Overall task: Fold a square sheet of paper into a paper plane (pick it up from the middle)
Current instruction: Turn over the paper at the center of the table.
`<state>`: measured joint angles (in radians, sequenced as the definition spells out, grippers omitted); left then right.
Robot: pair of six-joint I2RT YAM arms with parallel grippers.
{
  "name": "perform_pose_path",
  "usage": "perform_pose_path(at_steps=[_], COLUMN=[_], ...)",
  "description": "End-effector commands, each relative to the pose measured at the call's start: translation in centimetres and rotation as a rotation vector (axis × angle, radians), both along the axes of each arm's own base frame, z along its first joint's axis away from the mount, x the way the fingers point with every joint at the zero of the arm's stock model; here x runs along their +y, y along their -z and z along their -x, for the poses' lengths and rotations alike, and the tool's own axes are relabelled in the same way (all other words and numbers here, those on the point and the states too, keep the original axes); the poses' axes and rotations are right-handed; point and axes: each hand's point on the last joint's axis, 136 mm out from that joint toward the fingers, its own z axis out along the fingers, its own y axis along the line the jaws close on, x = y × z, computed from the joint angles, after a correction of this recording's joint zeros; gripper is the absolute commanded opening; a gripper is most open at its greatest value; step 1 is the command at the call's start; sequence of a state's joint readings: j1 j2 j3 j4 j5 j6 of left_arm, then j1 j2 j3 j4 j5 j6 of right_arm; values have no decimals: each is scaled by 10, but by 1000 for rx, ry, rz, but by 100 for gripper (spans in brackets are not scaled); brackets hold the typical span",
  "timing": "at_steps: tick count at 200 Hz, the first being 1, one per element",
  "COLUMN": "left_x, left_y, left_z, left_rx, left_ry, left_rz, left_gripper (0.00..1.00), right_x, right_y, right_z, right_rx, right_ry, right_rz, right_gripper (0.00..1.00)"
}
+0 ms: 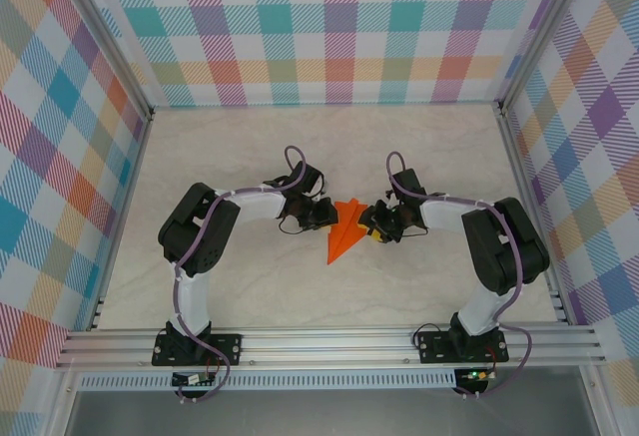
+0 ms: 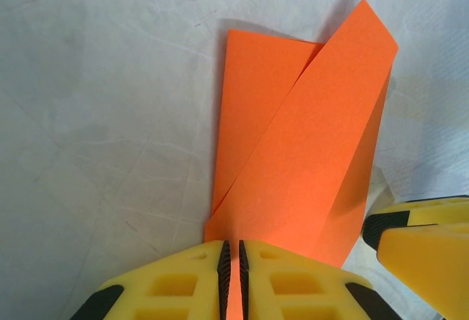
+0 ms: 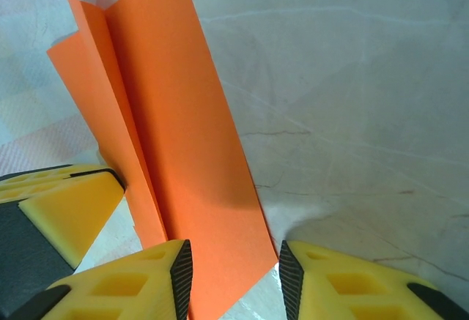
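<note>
Checked pastel walls surround a pale marbled table [image 1: 300, 147]. At its middle, between the arms, is a folded, pointed sheet of bright orange paper [image 1: 344, 228]. The left gripper [image 2: 233, 261] pinches one edge of it, while the right gripper [image 3: 236, 265] straddles the opposite edge, jaws apart.

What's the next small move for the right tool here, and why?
Probably close the right tool onto the paper plane. It stands open around the paper's edge, while the left tool pinches the opposite side, so the paper looks braced for a second grip.
</note>
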<state>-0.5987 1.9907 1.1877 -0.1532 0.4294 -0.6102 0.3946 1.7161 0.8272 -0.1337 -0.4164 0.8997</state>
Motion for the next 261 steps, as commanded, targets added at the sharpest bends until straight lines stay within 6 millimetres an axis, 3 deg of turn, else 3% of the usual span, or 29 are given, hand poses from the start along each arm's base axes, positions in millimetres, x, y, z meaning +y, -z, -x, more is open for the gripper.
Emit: perform_pose_path(at_steps=[1,84,122,161,204,236,261], left_x=[12,11,11,12,15,13,15], left_y=[28,28,27,25,18,17,17], left_z=[10,10,10,9,5,4,3], left_rx=[76,78,79,73,58,62,60], left_ry=[-10,-11,-15,-22,-61,-66,-77], left_rz=[-49,-47,-46,-44,-26,-13,-16], left_gripper=[15,15,15,15,14,14,14], right_x=[28,39,34,41,22,42,27], right_y=[-2,-17,-13,-26,-28,-37,-29], right_z=[-1,-9,-12,-18,-27,-28,-21], right_rx=[-36,-97,-94,-135,-156,-146,-151], right_ry=[-90,-98,-96,-89,94,29,72], right_rz=[-66,-130,-86,-144,-113,-211,-138], right_gripper=[39,39,40,44,50,49,47])
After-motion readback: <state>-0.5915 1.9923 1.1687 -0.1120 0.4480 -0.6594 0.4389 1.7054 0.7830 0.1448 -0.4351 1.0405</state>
